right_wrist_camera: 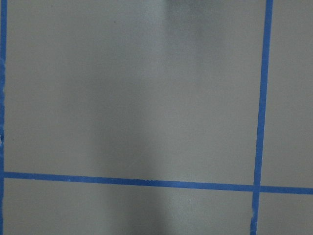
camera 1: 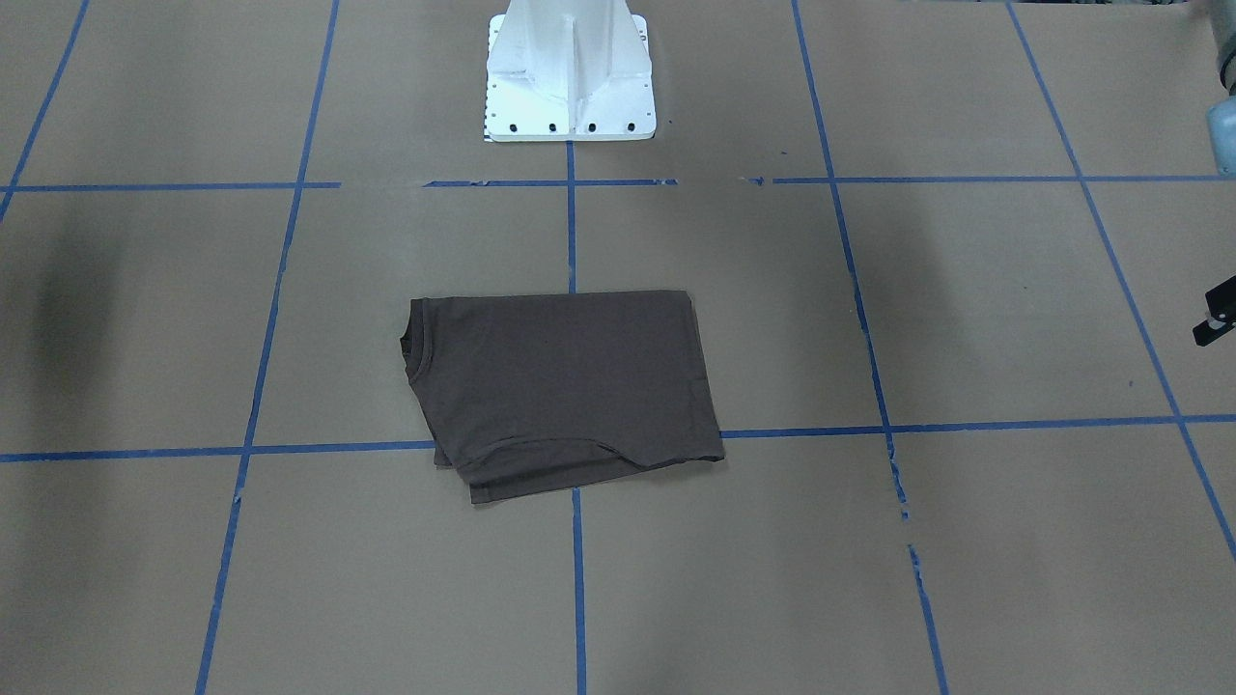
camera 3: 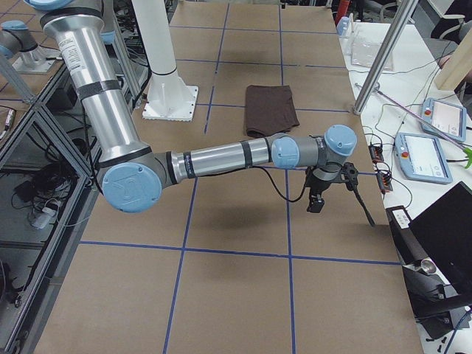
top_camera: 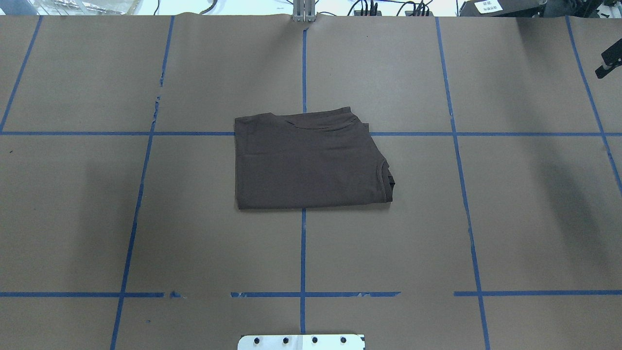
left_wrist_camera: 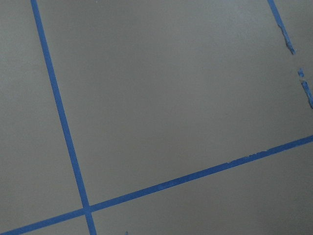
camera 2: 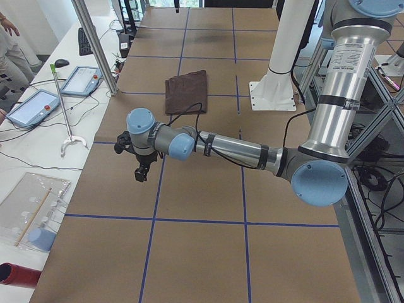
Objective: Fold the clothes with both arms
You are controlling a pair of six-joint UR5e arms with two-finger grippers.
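The dark brown T-shirt [camera 1: 560, 386] lies folded into a flat rectangle at the middle of the table, collar towards the robot's right; it also shows in the overhead view [top_camera: 306, 165] and both side views [camera 2: 187, 90] [camera 3: 271, 108]. My left gripper [camera 2: 142, 169] hangs above bare table far to the shirt's left; only a sliver of it shows at the front view's edge [camera 1: 1215, 320]. My right gripper [camera 3: 317, 199] hangs above bare table far to the shirt's right, just inside the overhead view's edge [top_camera: 607, 63]. Both are empty and open.
The white pedestal base [camera 1: 570, 77] stands at the robot's side of the table. Blue tape lines [top_camera: 303, 253] grid the brown table cover. Side benches hold tablets [camera 2: 31, 106] [camera 3: 428, 155], and metal posts [camera 2: 95, 44] [camera 3: 383, 55] stand at the table's far edge.
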